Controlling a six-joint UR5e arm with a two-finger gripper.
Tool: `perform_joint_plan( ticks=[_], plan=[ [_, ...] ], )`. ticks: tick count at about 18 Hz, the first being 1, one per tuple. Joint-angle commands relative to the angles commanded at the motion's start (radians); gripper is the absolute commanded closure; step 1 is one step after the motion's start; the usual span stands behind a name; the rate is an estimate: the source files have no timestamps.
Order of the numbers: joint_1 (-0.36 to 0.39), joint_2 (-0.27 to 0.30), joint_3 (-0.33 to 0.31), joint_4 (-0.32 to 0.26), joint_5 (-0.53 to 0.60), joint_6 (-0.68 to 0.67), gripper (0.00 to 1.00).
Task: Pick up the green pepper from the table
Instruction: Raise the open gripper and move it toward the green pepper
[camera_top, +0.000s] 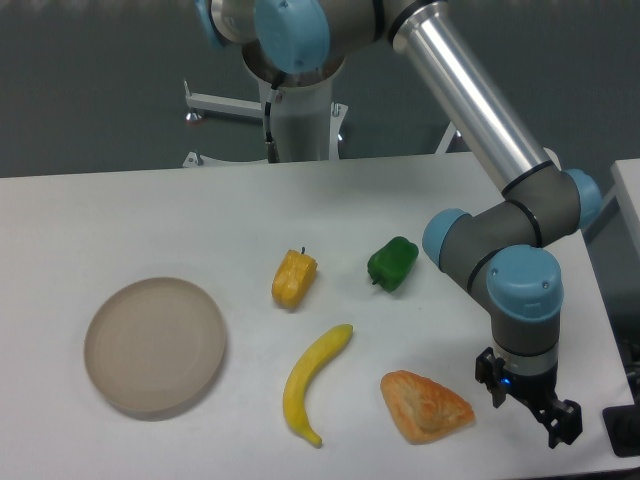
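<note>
Tool (530, 405) high over table (120, 210) edge; green pepper (392, 263) well apart

1. Lighting's bright and even, looks like it's coming from overhead. The table (150, 215) reads near white without blowing out.
2. Shadows are soft and short, just a faint grey rim under the plate (154, 347), banana (312, 381) and green pepper (392, 263).
3. Glare: a long white streak runs down the metal arm tube (480, 95), plus small glints on the pepper.
4. Background is dim grey.
5. Focus is decent, slightly soft overall, no obvious edge distortion.
</note>
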Motion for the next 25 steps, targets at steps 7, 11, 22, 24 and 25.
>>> perform_joint_plan(
  ticks=[7, 11, 22, 24, 25],
  plan=[
    [-0.009, 0.029, -0.037, -0.002, -0.003, -0.003, 0.0],
    [-0.011, 0.073, -0.093, -0.003, -0.003, -0.043, 0.0],
    [0.07, 0.303, -0.375, -0.129, -0.136, -0.063, 0.0],
    [0.101, 0.346, -0.444, -0.13, -0.167, -0.063, 0.0],
    [0.115, 0.365, -0.478, -0.13, -0.192, -0.064, 0.0]
  ],
)
